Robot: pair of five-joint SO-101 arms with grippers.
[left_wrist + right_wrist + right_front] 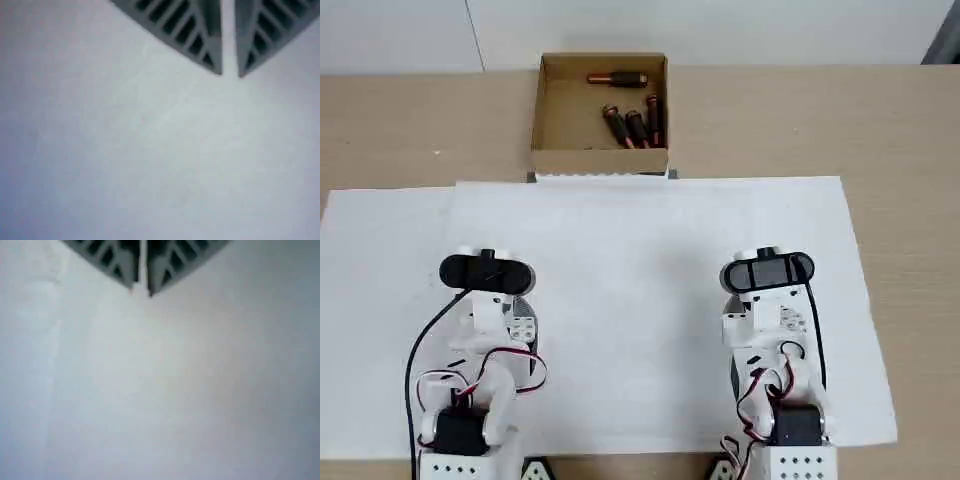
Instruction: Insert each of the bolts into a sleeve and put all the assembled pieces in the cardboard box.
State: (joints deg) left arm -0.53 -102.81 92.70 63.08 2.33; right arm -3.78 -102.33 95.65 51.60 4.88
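In box [560,112] — bolts [635,128], far from fingers [185,30].

Four assembled pieces [617,78], one cardboard box [536,110], one white paper sheet [640,250], two robot arms [488,310].

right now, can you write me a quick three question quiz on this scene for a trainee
1. True or false: a loose bolt lies on the white sheet between the arms.
2. How many assembled pieces lie in the cardboard box? A) two B) four C) six
3. Fill in: the left hand and the right hand each hold ____.

Key: 1 false, 2 B, 3 nothing.
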